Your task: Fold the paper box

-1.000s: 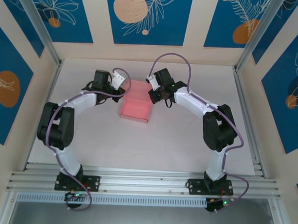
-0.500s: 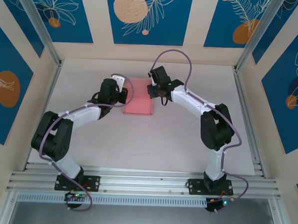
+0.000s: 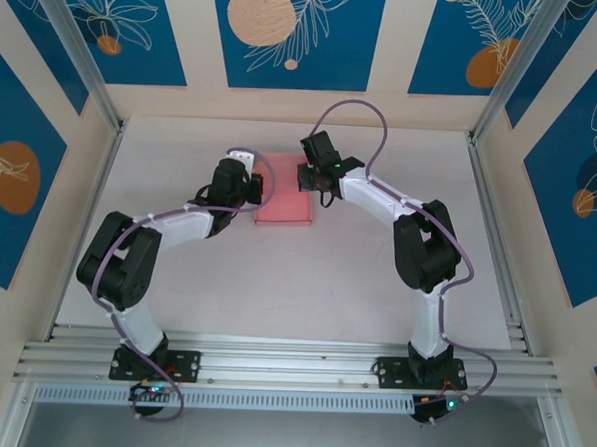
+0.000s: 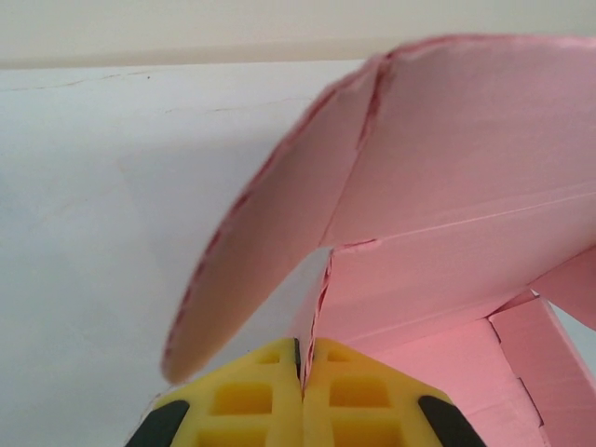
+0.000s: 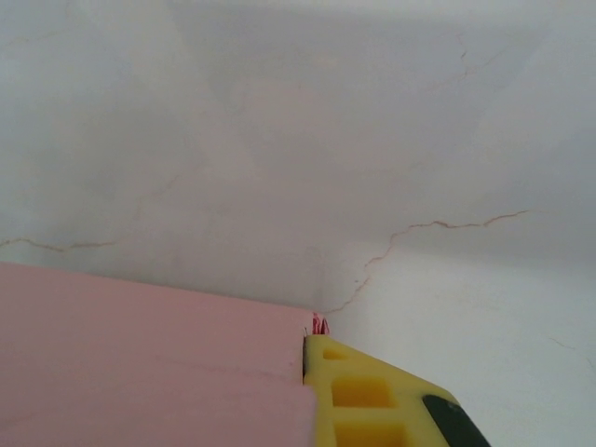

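The salmon-pink paper box (image 3: 285, 195) lies at the back middle of the white table, half-folded, between the two grippers. My left gripper (image 3: 256, 188) is at its left side; in the left wrist view its yellow fingers (image 4: 270, 391) are shut on a thin card wall, with a rounded flap (image 4: 270, 251) curving up to the left and the paper box's panels (image 4: 456, 177) to the right. My right gripper (image 3: 312, 180) is at the box's right back edge. In the right wrist view one yellow finger (image 5: 372, 405) presses against the pink card (image 5: 140, 363); the other finger is hidden behind it.
The white table (image 3: 305, 284) is walled by aluminium rails (image 3: 495, 209) and blue-patterned panels. Cracks run across the table surface (image 5: 438, 225) beyond the right gripper. Both arms bend inward over the back half of the table.
The box has shifted back and to the right and looks flatter. My left gripper followed it to the right; my right gripper edged a little back.
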Robot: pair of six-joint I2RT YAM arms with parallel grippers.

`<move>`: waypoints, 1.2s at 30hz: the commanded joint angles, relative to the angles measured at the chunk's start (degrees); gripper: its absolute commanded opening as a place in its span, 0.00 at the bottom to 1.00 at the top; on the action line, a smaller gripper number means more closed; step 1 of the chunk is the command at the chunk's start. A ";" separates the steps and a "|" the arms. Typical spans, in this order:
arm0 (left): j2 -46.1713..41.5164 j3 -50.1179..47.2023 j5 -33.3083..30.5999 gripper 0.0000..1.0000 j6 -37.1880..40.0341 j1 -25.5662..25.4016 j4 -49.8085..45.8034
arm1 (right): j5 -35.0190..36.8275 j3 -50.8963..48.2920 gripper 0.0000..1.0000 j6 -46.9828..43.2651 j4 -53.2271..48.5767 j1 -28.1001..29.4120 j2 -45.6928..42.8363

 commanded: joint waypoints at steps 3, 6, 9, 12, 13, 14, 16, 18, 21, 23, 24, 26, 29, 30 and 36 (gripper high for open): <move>0.95 -0.63 -0.69 0.00 -3.04 -1.21 3.69 | 3.18 -1.88 0.06 3.30 6.15 2.29 0.02; 0.47 -2.35 -0.89 0.00 -3.62 -1.40 4.49 | 4.73 -4.26 0.06 3.88 7.74 3.44 -0.63; 0.34 -3.98 -1.05 0.00 -4.02 -1.47 5.00 | 5.54 -7.81 0.06 4.93 10.11 4.26 -1.70; 0.54 -5.17 -1.15 0.00 -4.01 -1.54 5.29 | 6.25 -11.20 0.06 5.70 12.38 4.92 -2.77; 0.54 -5.62 -1.40 0.00 -4.15 -1.65 5.51 | 6.51 -12.01 0.06 6.00 12.78 5.05 -3.04; 0.54 -6.27 -1.50 0.00 -4.32 -1.66 5.94 | 6.52 -12.76 0.06 6.24 13.17 5.19 -3.29; 0.51 -7.45 -1.76 0.00 -4.79 -1.75 6.80 | 6.96 -14.17 0.06 6.29 14.15 5.73 -3.76; 0.29 -8.21 -1.44 0.00 -5.22 -1.77 7.15 | 7.80 -15.28 0.06 5.95 14.96 6.24 -4.05; -0.37 -9.34 -0.83 0.00 -5.51 -1.84 7.74 | 9.02 -16.87 0.06 5.23 15.85 6.87 -4.62; -0.76 -10.21 -0.80 0.00 -5.75 -1.84 7.88 | 9.79 -18.34 0.06 4.91 16.94 7.16 -5.14; -0.95 -10.74 -0.80 0.00 -5.93 -1.82 7.97 | 10.11 -19.47 0.06 4.71 17.85 7.34 -5.50; -1.09 -11.84 -0.72 0.00 -6.32 -1.79 8.36 | 10.64 -21.53 0.06 4.46 19.77 7.80 -6.27; -1.14 -13.36 -0.16 0.00 -7.61 -1.84 8.70 | 11.39 -24.60 0.06 4.22 22.53 8.45 -7.41; -1.23 -14.12 0.36 0.00 -8.23 -1.82 9.17 | 11.83 -25.54 0.06 4.08 23.46 8.70 -7.72; -1.90 -17.48 1.81 0.00 -10.91 -1.84 10.94 | 14.37 -29.62 0.06 4.55 26.67 10.05 -8.89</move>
